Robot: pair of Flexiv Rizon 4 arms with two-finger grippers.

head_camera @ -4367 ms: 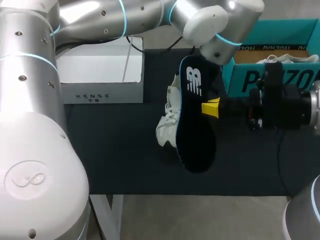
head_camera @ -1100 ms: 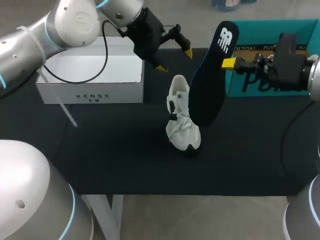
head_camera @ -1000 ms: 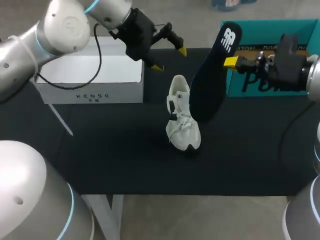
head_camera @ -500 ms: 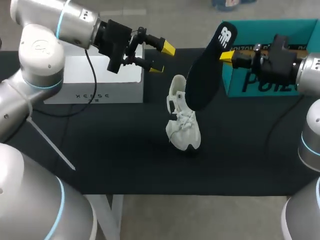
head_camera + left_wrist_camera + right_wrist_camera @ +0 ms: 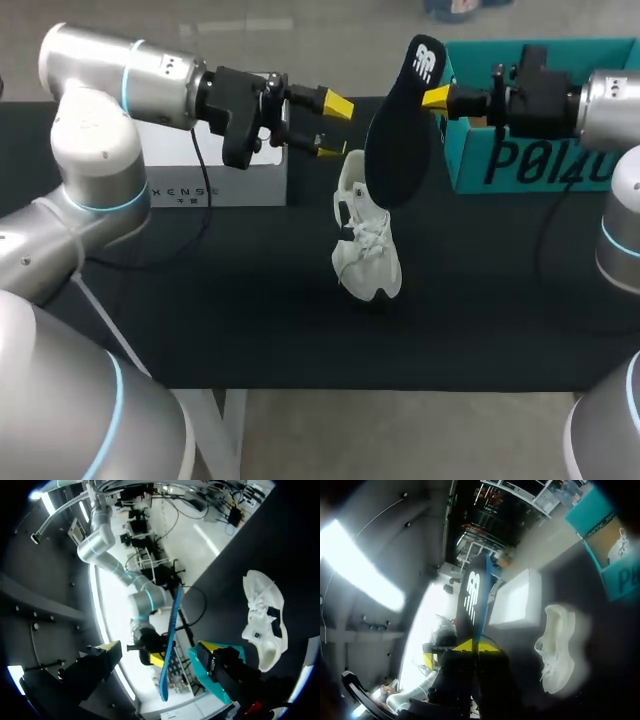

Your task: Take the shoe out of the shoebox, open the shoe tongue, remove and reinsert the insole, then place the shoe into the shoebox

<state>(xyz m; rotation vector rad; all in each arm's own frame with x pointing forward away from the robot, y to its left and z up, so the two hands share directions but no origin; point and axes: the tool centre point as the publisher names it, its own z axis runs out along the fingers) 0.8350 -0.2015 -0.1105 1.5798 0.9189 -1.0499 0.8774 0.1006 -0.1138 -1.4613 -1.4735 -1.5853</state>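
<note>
Insole (image 5: 396,145) pinched, edge-on from left wrist

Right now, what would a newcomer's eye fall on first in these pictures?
The dark insole, held up in the air by the right gripper, stands out most. The white shoe rests near it, on the middle of the black table. The left gripper is open and empty, beside the insole.

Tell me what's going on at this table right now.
The right gripper is shut on a dark insole, holding it up in the air over the white shoe, which sits on the black table. The left gripper is open and empty, in the air beside the shoe and near a white box. The teal shoebox sits at the table's right side.
</note>
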